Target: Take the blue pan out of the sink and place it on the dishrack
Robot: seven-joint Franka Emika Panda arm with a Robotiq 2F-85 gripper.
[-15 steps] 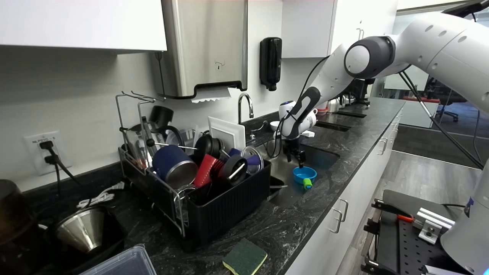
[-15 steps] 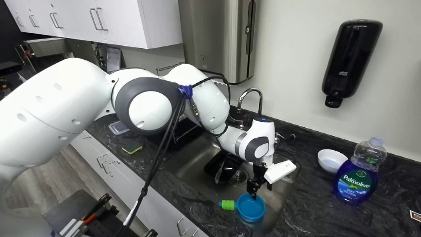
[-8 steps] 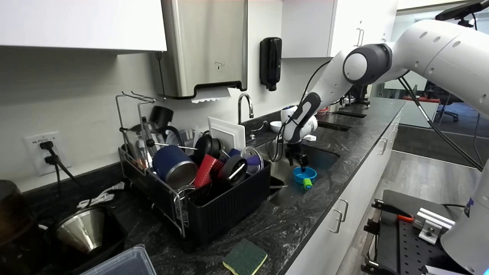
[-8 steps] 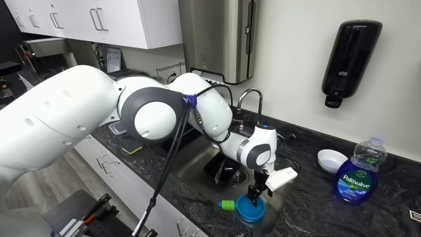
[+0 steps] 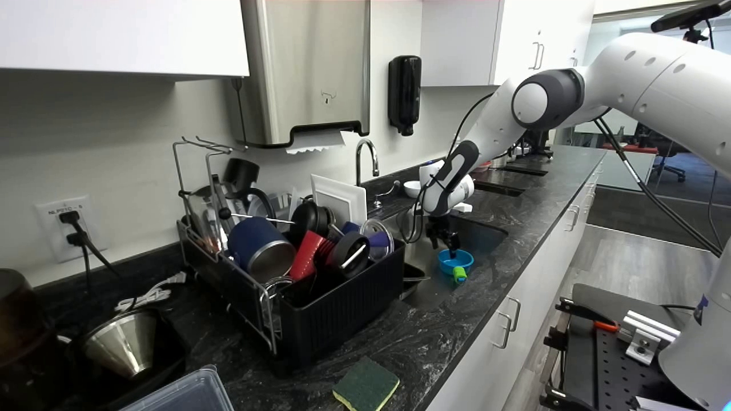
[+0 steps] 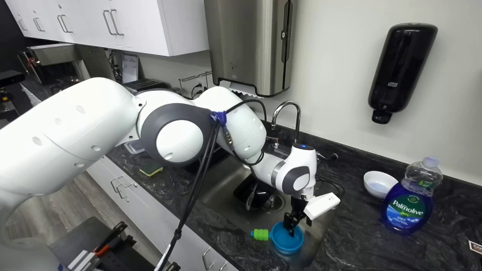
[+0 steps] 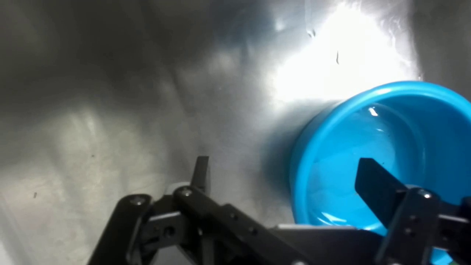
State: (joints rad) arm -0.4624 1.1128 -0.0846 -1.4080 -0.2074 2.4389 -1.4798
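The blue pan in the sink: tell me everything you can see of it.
The blue pan is round, glossy and plastic-looking, with a ridged green handle slanting toward the front of the counter. It sits upright in the steel sink. One finger of the open gripper appears to dip inside it, the other stands outside; whether either touches is unclear. Light glints inside; I can't tell if that's water.

In an exterior view I look along the counter (image 5: 405,339), dish rack (image 5: 349,308) near; in an exterior view, past my arm (image 6: 180,140) toward the wall (image 6: 335,75). All share the blue pan (image 7: 390,141), my wrist view closest and looking down.
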